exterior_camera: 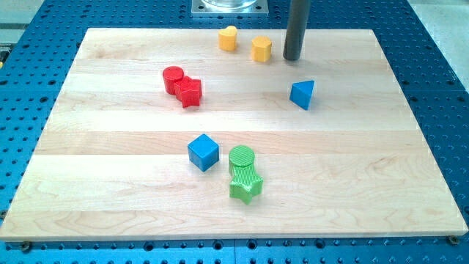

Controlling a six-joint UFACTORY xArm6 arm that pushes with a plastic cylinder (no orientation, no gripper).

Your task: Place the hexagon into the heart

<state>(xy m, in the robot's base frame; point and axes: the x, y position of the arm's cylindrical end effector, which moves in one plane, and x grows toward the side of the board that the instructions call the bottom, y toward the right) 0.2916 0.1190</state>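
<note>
Approach step, by the look of it. Yellow hexagon (261, 48) near the desk's (110, 169) top edge. Tip (292, 57) just right of that hexagon, apart from it; no claw here, nothing held. Yellow heart (228, 37) just left of the hexagon. Next: push the hexagon leftward, slightly upward, into the heart.

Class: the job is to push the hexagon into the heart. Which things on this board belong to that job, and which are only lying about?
In the job:
yellow hexagon
yellow heart
my tip, right of the hexagon

Lying about:
red cylinder
red star
blue triangle
blue cube
green cylinder
green star
</note>
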